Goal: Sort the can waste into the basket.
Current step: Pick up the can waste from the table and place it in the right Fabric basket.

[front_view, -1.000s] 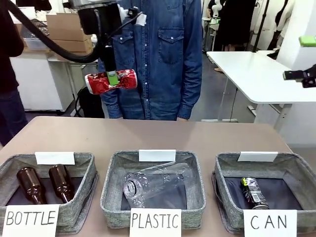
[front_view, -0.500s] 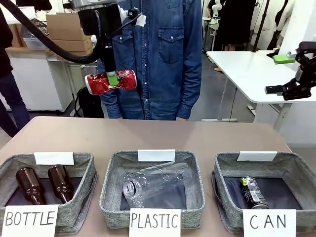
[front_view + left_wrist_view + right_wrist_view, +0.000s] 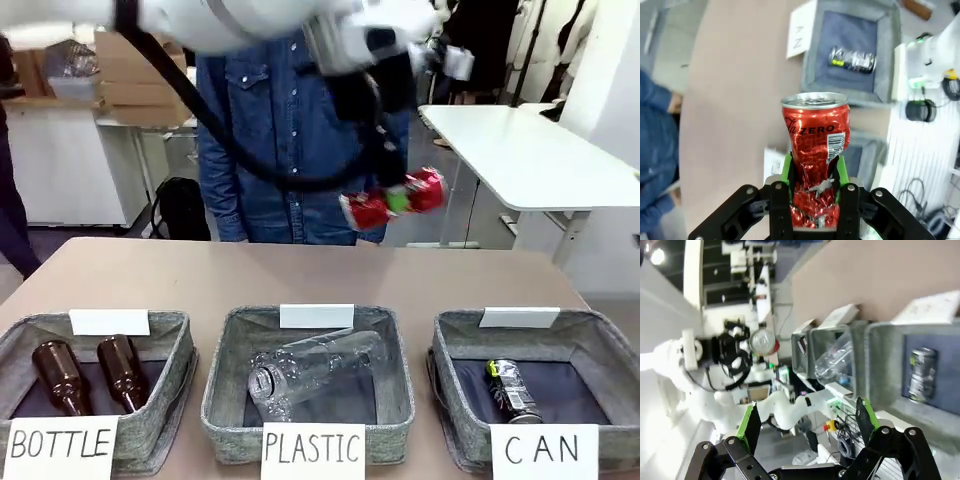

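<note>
Signs (image 3: 313,444): BOTTLE, PLASTIC, CAN; red can (image 3: 815,131): ZERO.

White table (image 3: 520,150) back right, cardboard boxes (image 3: 135,85) stacked far left, grey floor (image 3: 440,215) beyond the brown bench (image 3: 300,275).

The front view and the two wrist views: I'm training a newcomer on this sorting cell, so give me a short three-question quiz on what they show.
1. True or false: the left pincer is shut on the red can.
2. Which basket holds the black can? A) BOTTLE B) PLASTIC C) CAN
3. Fill in: the right pincer stands ____.

Key:
1. True; in the left wrist view the green pads clamp its crumpled lower end.
2. C, the CAN basket.
3. Open, with nothing between its fingers.
</note>
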Robot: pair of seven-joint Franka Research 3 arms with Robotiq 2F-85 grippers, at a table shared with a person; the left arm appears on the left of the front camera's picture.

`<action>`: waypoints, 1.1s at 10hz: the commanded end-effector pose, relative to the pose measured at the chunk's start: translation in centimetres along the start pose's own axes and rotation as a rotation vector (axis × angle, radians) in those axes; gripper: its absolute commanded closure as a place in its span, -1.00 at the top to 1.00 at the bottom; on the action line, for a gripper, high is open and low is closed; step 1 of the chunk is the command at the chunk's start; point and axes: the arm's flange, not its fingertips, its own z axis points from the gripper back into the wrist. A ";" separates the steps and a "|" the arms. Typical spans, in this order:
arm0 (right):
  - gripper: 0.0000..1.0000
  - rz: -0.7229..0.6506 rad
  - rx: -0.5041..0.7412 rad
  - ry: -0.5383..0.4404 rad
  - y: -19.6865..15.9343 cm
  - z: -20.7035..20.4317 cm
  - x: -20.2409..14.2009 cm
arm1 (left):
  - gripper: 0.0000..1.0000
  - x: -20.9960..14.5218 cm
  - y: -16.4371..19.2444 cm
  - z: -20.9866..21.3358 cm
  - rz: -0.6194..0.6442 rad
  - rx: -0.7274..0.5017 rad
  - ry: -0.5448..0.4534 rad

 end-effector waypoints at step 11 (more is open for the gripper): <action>1.00 -0.103 -0.030 -0.216 -4.2 9.8 -5.1 | -0.26 14.7 -3.0 -18.1 -0.373 -0.189 0.185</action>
